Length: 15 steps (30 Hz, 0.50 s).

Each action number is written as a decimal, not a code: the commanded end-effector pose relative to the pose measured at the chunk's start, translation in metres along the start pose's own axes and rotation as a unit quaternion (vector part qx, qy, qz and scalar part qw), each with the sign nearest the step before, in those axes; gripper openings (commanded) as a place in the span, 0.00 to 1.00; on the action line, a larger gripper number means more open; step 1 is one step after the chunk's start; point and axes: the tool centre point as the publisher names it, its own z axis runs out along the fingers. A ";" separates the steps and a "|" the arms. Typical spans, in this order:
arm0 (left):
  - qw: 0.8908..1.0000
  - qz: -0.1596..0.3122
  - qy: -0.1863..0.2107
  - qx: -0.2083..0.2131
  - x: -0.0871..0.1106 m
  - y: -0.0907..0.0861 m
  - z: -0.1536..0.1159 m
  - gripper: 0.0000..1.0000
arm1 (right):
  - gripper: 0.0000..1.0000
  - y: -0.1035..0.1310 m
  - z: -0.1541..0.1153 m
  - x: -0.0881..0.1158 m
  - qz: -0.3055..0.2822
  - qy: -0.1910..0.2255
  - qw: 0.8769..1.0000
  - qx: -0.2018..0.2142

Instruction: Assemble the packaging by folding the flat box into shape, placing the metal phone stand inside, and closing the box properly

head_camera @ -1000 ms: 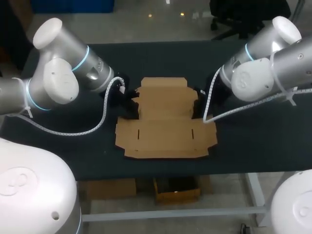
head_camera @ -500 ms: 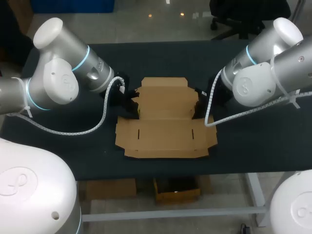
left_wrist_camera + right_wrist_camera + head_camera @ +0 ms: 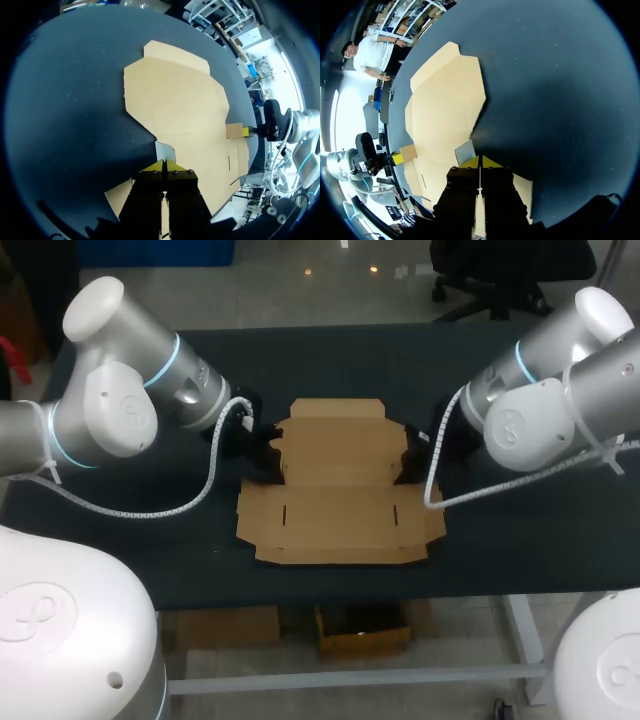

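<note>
The flat brown cardboard box point(image 3: 335, 490) lies unfolded in the middle of the dark table point(image 3: 520, 530). My left gripper point(image 3: 268, 462) is at its left edge and my right gripper point(image 3: 405, 465) at its right edge. In the left wrist view the left gripper point(image 3: 164, 162) is shut, its yellow tips against a small side flap point(image 3: 165, 149) that stands up from the box point(image 3: 175, 100). The right gripper point(image 3: 480, 159) is shut too, touching a raised side flap point(image 3: 465, 151) of the box point(image 3: 445, 100). No metal phone stand is in view.
White cable loops hang from both arms, one left of the box point(image 3: 190, 505) and one over its right front corner point(image 3: 432, 495). The box's front edge lies close to the table's front edge point(image 3: 340, 585).
The right arm's elbow has swung a little to the right and its cable loop has shifted with it. Both grippers stay at the box's side flaps, still shut.
</note>
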 end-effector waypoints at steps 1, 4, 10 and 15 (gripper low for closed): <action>1.000 0.001 -0.005 -0.001 0.004 0.002 0.000 0.00 | 0.00 -0.002 -0.004 -0.001 -0.001 0.004 1.000 -0.002; 1.000 0.001 -0.005 -0.003 0.004 0.002 0.001 0.00 | 0.00 -0.004 -0.003 0.000 -0.002 0.006 1.000 -0.002; 1.000 0.003 -0.004 -0.007 0.006 0.001 0.004 0.00 | 0.00 -0.003 -0.001 0.004 -0.009 0.008 1.000 -0.001; 1.000 0.005 -0.008 -0.011 0.008 0.001 0.006 0.00 | 0.00 0.001 0.003 0.005 -0.013 0.006 1.000 0.004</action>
